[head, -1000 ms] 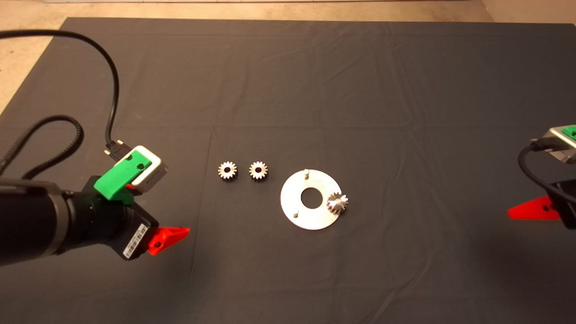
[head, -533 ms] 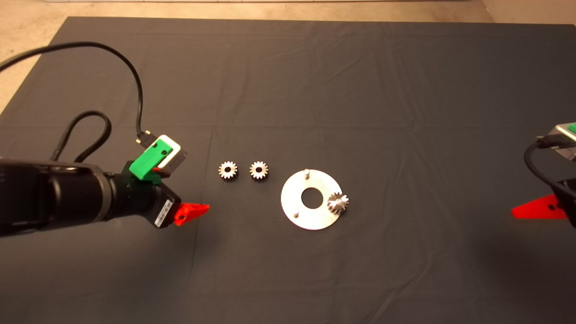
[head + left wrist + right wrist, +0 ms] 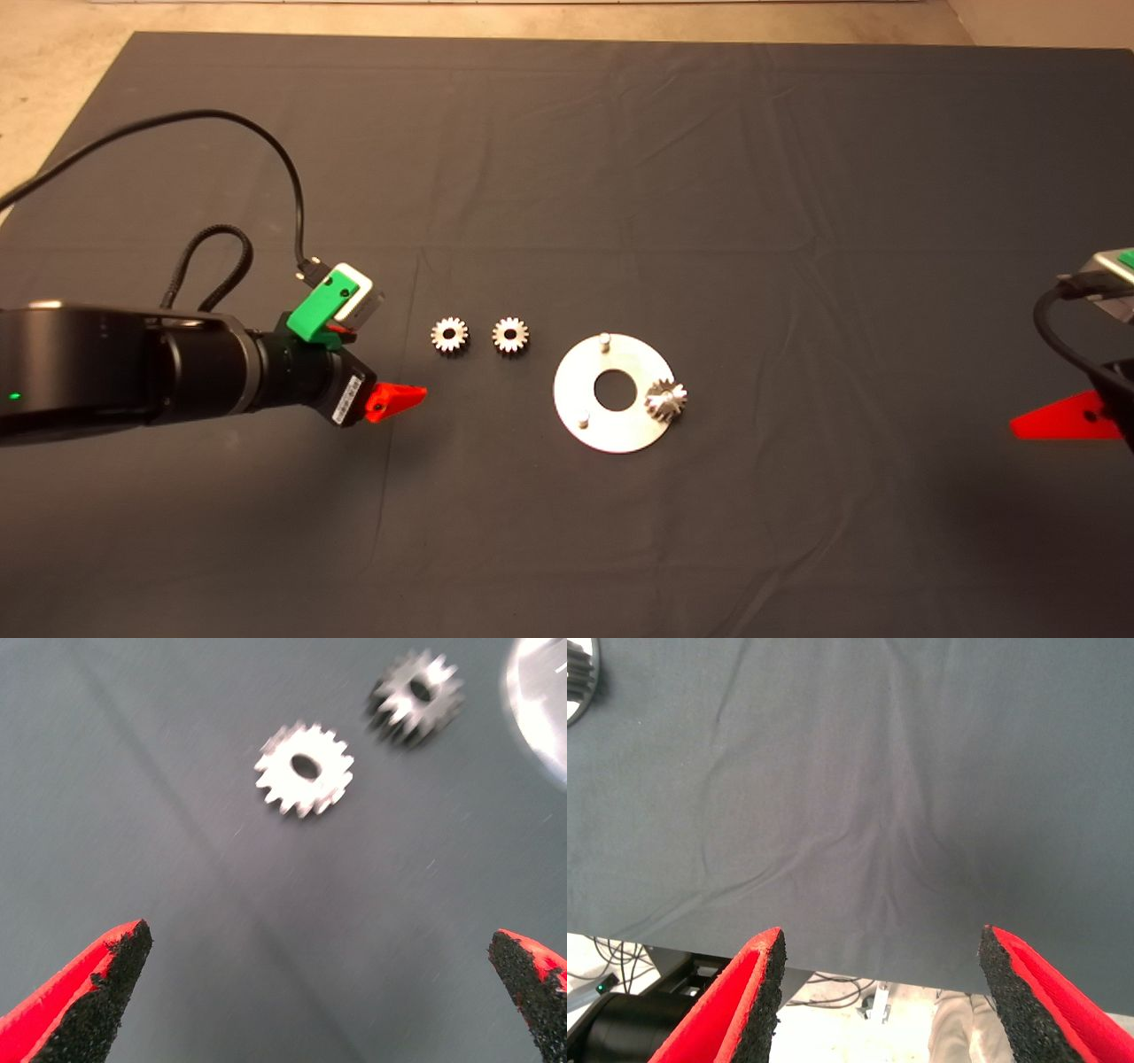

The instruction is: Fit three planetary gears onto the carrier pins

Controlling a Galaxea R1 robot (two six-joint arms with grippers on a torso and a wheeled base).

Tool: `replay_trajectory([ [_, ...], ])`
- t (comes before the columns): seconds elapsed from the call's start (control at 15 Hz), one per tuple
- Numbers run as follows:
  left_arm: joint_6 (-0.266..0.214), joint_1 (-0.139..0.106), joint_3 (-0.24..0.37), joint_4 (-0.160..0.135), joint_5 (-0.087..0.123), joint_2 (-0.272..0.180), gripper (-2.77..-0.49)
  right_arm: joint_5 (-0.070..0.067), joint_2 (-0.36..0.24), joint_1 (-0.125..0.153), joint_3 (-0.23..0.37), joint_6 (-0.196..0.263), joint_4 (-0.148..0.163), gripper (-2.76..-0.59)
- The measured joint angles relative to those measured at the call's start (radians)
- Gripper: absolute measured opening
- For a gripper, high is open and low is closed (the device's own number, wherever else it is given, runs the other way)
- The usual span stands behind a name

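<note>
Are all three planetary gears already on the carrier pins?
No, one gear sits at the plate; two gears lie on the mat beside it.

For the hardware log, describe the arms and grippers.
Both arms are black. The left gripper has a green bracket, red wedge fingers with rough black pads, black cables and a white barcode label. The right gripper shows matching red fingers and a black cable.
</note>
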Motion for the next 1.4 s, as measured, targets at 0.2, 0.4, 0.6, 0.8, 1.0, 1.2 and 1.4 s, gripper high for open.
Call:
replay_trajectory([
  [0.2,0.005,0.036,-0.045,0.011,-0.021,0.065,-0.49,-0.003,0.0,0.0,0.001,0.0,0.005,-1.76],
  [0.4,0.008,0.036,-0.083,0.04,-0.028,0.091,-0.49,0.0,0.0,0.001,0.001,0.0,0.006,-1.76],
  [0.6,0.013,0.056,-0.099,0.078,-0.029,0.117,-0.49,-0.001,0.0,0.005,0.001,0.0,0.008,-1.76],
  [0.8,0.016,0.066,-0.128,0.09,-0.029,0.137,-0.49,0.0,0.0,0.007,0.001,0.0,0.016,-1.76],
  [1.0,0.017,0.072,-0.154,0.093,-0.06,0.165,-0.49,-0.001,0.0,0.011,0.001,0.0,0.023,-1.76],
  [1.2,0.049,0.085,-0.212,0.094,-0.076,0.197,-0.49,-0.001,0.0,0.018,0.002,0.0,0.029,-1.76],
  [1.4,0.053,0.086,-0.214,0.094,-0.083,0.205,-0.49,0.0,0.0,0.023,0.002,0.0,0.033,-1.76],
])
